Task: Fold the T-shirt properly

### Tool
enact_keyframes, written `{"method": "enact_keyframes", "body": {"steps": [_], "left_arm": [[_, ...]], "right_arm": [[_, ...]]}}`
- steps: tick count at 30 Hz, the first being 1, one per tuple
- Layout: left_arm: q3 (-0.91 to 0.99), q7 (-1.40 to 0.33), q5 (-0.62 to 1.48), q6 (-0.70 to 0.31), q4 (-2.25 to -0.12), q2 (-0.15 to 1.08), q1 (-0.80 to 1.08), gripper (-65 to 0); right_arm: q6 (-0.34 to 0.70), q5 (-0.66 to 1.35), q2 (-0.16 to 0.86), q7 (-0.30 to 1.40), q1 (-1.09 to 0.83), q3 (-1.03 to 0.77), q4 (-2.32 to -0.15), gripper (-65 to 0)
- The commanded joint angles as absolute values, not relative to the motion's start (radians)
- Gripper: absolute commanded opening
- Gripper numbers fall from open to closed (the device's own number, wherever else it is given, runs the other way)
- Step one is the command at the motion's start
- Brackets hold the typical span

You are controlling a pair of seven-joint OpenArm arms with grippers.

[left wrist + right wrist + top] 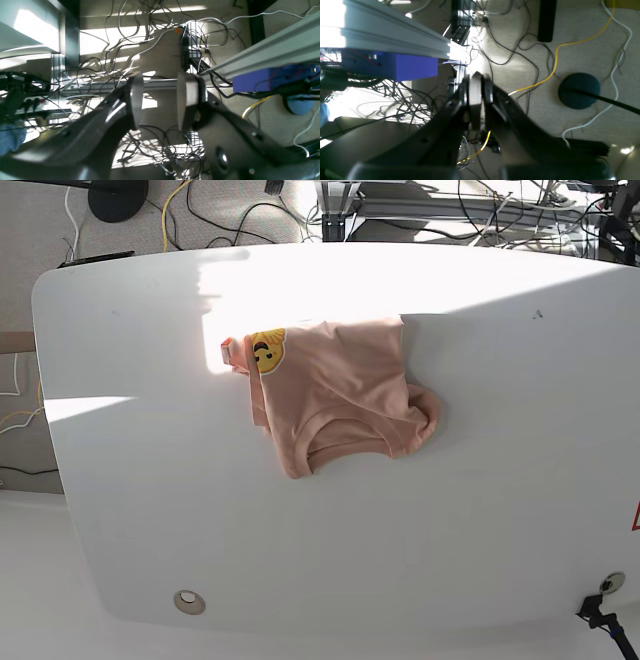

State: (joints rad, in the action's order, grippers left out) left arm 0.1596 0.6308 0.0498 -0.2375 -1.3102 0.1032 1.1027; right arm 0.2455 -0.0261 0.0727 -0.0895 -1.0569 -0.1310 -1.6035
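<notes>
In the left wrist view, the left gripper (160, 100) stands open, with a clear gap between its two pale pads (137, 98) and nothing held between them. Behind it lies a beige floor (162, 62) strewn with tangled black and white cables (125, 45). A grey aluminium rail (270, 52) runs slantwise across the upper right, with a purple box (260, 80) fixed under it and a round dark blue base (298, 105) on the floor near the right edge. The shirt does not show in this view.

In the right wrist view, the right gripper (478, 100) is closed, its pads pressed together with nothing between them. The same kind of rail (390, 40) crosses the upper left with a purple box (395, 66) beneath it. A yellow cable (556, 57) winds across the floor toward a round dark base (578, 90) on the right. The shirt does not show here either.

In the base view, the T-shirt (340, 395) lies bunched and partly folded on the white counter (450, 530), a little left of the middle and toward the far side. Its yellow smiley print (266, 350) faces up at the shirt's far-left corner, in a patch of sunlight. The ribbed neck opening (345, 445) points toward the near edge. Neither gripper appears in this view, and nothing touches the shirt.
</notes>
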Motion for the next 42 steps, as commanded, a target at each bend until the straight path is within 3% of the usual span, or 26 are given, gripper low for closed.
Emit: {"method": "enact_keyframes", "body": {"steps": [1,8,27,34,42], "left_arm": [[0.157,0.656,0.056,-0.239,-1.231,0.11,1.079,-45.1],[0.136,0.651,0.054,-0.242,-0.963,0.12,0.829,-45.1],[0.031,0.645,0.053,-0.239,-0.36,0.171,0.398,-45.0],[0.031,0.484,0.054,-0.243,-0.252,0.165,0.289,-44.7],[0.033,0.114,0.054,-0.242,-0.252,0.162,0.173,-44.7]], "right_arm": [[0.243,-0.019,0.081,-0.122,-1.03,-0.12,-1.521,-65.0],[0.243,-0.019,0.077,-0.122,-0.845,-0.116,-1.267,-65.0],[0.243,-0.03,0.079,-0.122,-0.556,-0.117,-0.783,-65.0],[0.242,-0.03,0.084,-0.122,-0.44,-0.117,-0.613,-65.0],[0.242,-0.03,0.084,-0.122,-0.32,-0.117,-0.427,-65.0]]}}
